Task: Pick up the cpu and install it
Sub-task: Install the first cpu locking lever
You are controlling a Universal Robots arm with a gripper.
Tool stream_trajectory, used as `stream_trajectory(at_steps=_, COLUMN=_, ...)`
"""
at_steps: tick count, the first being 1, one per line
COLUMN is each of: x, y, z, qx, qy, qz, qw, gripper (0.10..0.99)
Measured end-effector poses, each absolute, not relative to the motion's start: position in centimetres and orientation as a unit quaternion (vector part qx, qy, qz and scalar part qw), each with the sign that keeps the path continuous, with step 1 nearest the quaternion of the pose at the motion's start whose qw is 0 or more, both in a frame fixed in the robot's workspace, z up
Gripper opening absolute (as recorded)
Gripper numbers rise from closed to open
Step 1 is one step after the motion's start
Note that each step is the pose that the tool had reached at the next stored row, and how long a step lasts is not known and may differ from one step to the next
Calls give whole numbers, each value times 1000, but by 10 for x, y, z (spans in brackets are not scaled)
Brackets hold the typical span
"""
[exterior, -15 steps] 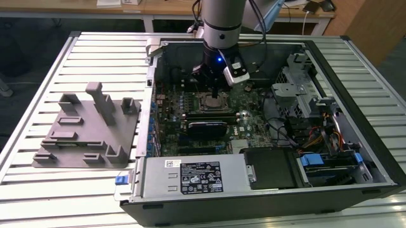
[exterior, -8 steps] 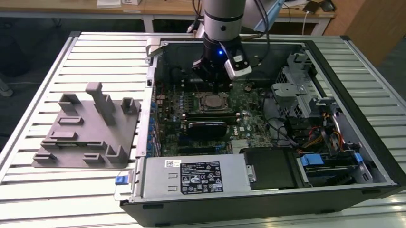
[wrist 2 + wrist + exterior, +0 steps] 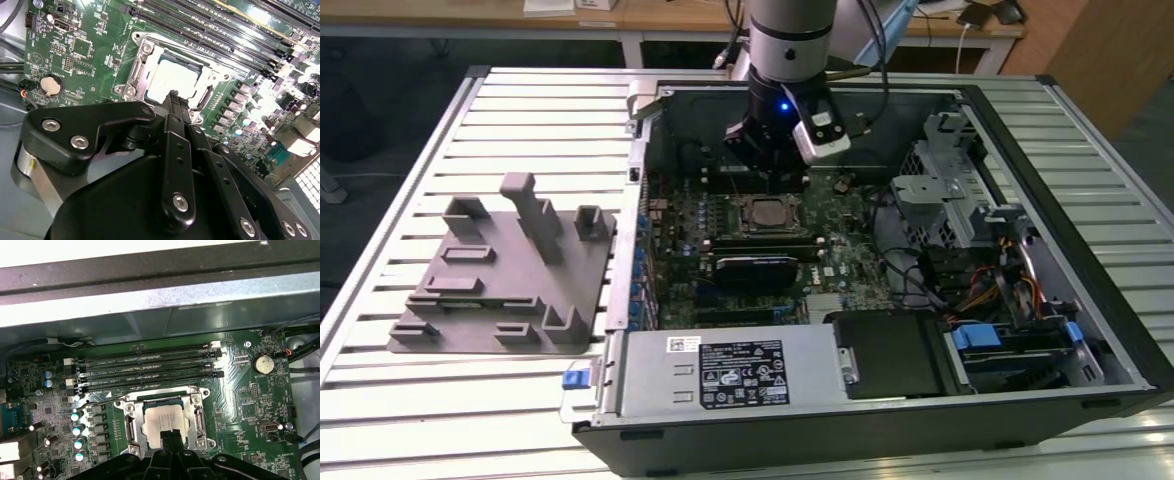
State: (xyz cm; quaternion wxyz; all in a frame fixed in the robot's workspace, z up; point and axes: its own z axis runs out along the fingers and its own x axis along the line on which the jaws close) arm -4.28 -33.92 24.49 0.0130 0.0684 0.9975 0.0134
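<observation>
One cpu point(image 3: 175, 80) lies flat in socket point(image 3: 134, 75), at 6 o'clock of gripper point(image 3: 770, 185) in exterior view. Fingers point(image 3: 172, 103) pinched together, empty, over its edge. Best: confirm seating square; no side load.

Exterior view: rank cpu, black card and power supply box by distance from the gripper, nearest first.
From the gripper:
1. cpu: right beneath it.
2. black card: beyond the cpu, toward the camera.
3. power supply box: closest to the camera, farthest from the gripper.
</observation>
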Motion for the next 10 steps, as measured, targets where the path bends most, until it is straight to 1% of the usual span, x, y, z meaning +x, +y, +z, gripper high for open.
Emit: stream_trajectory(at_steps=10, x=-46, y=-339, z=245, qx=68, qy=997, qz=13, qw=13, gripper=106)
